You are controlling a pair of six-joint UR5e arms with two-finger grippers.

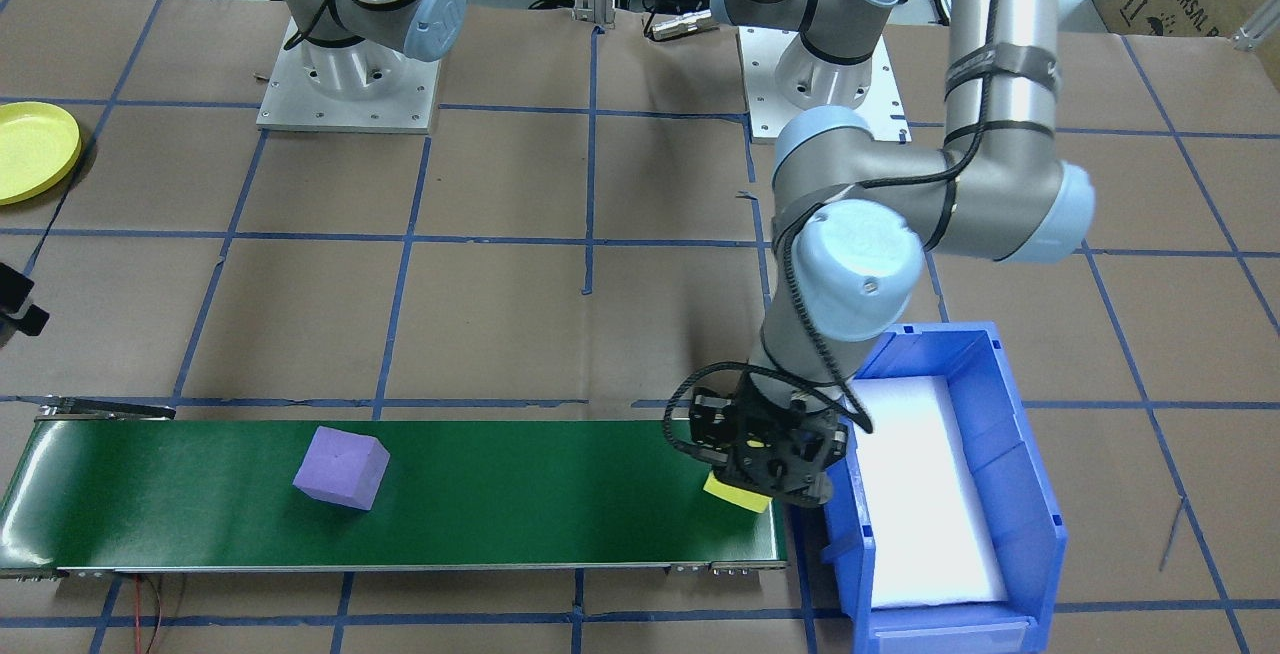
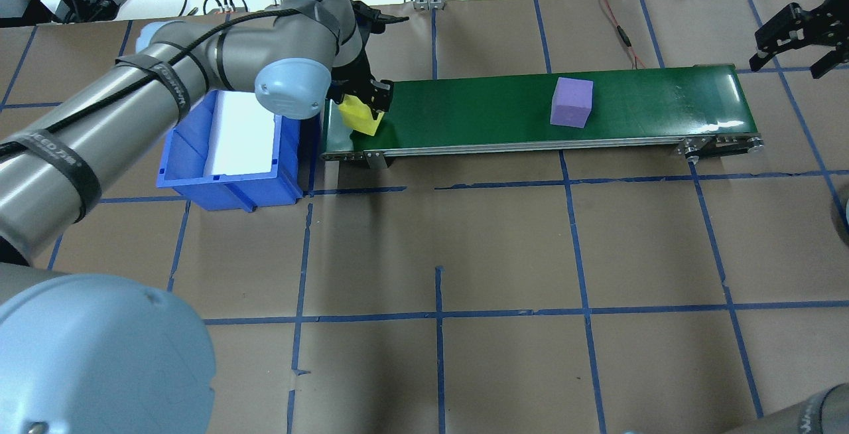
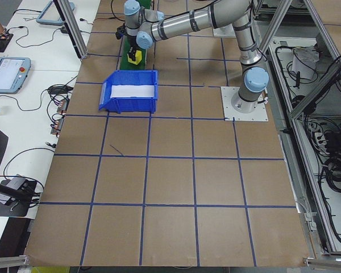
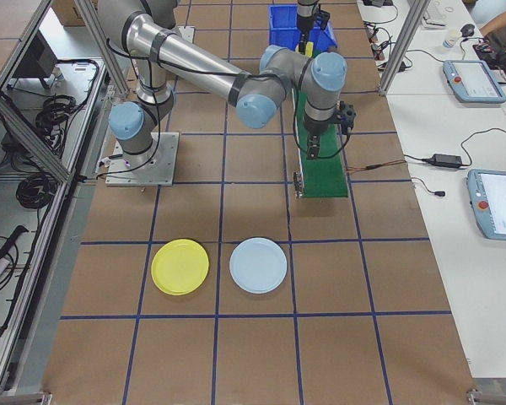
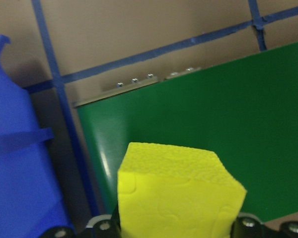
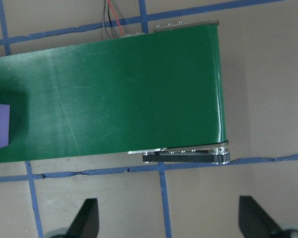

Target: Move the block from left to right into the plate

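Clamping a yellow foam block between its fingers, the left end effector hangs just above the near end of the green conveyor belt, beside the blue plastic bin, probably so the belt can carry the block rightward. Farther along the belt sits a purple foam cube. Beyond its far end the right end effector moves, fingers spread wide and empty. Whether the yellow block touches the belt is unclear. The yellow plate and pale blue plate show fully only from the side.

Brown table: green conveyor, blue bin, two plates.
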